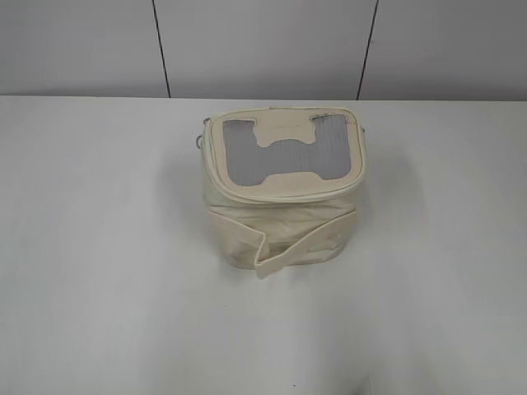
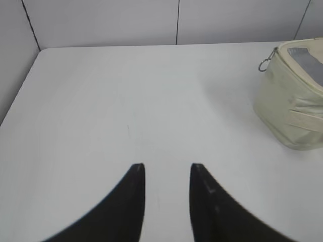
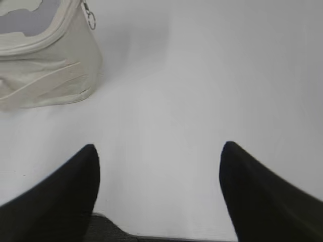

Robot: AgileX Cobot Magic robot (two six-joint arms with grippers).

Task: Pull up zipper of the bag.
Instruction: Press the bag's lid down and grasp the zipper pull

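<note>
The cream-white boxy bag stands in the middle of the white table, lid with a grey ribbed panel facing up and a wide cream strap across its front. The thin zipper track runs round the lid's rim. A small silver ring hangs at the bag's left corner and another at its right corner. My left gripper is open over bare table, left of the bag. My right gripper is open wide, right of the bag. Neither gripper shows in the exterior view.
The white table reaches back to a grey panelled wall. Its left edge shows in the left wrist view. A dark edge lies under the right gripper's fingers.
</note>
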